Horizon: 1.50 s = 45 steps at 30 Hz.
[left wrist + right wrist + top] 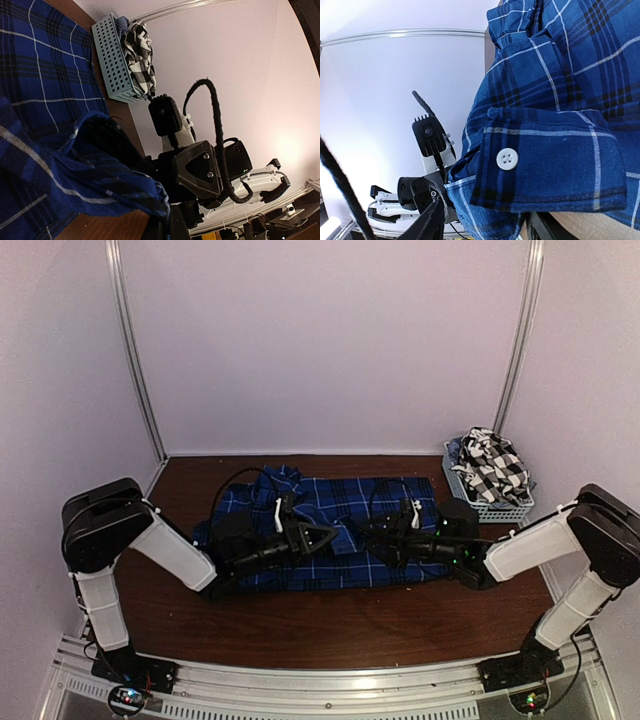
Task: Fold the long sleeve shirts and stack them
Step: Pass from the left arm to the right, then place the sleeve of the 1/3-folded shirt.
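Two pincers are working the blue plaid shirt (330, 495): the left pincer (325, 537) is clamping its cloth. The right pincer (358, 532) is straddling the cuff (550, 170); I cannot tell its grip, probably needing a deeper bite.

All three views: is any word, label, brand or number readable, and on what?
None: no text can be read in any view. The blue plaid shirt, its cuff button, the check shirt and the pale blue basket carry no lettering that shows.

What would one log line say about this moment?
stage: folding blue plaid shirt | left claw: shut on its fabric | right claw: open around buttoned cuff | check shirt: in basket
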### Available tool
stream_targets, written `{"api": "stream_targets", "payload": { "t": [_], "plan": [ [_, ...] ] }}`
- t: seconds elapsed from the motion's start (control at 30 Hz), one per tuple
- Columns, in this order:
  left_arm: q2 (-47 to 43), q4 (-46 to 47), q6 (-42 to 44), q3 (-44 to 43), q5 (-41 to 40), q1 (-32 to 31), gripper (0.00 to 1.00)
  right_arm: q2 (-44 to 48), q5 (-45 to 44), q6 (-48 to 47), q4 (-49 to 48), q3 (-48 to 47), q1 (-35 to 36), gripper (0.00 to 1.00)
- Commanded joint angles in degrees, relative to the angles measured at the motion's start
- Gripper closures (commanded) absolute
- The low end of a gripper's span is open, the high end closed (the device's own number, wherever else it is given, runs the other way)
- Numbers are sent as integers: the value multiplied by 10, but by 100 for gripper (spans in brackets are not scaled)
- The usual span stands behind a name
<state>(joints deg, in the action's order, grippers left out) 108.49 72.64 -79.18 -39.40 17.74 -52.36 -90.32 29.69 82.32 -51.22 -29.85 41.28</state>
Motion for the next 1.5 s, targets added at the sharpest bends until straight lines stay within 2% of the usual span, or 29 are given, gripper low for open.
{"api": "stream_targets", "payload": {
  "t": [0.0, 0.23, 0.43, 0.7, 0.77, 1.07, 1.23, 1.33, 1.47],
  "plan": [
    [9, 46, -3, 4, 1, -7, 100, 25, -28, -33, 36, 0, 3, 49],
    [14, 47, -4, 1, 2, -13, 100, 39, -53, -79, 104, -9, 2, 84],
    [20, 50, -5, 1, 3, -16, 100, 58, -83, -121, 174, -19, 2, 100],
    [27, 39, 13, 1, 12, -24, 100, 103, -137, -208, 299, -46, -1, 100],
    [28, 29, 25, 0, 17, -25, 93, 112, -135, -229, 323, -52, -6, 100],
    [23, -4, 62, 12, 79, -25, 44, 140, -105, -347, 466, -107, -41, 100],
    [-23, -28, 95, 58, 87, -25, 38, 156, -118, -434, 596, -153, -69, 100],
    [-80, -100, 139, 73, 77, -25, 37, 159, -124, -485, 662, -176, -94, 100],
    [-169, -299, 234, 51, 13, -25, 37, 162, -112, -531, 709, -179, -129, 100]
  ]
}}
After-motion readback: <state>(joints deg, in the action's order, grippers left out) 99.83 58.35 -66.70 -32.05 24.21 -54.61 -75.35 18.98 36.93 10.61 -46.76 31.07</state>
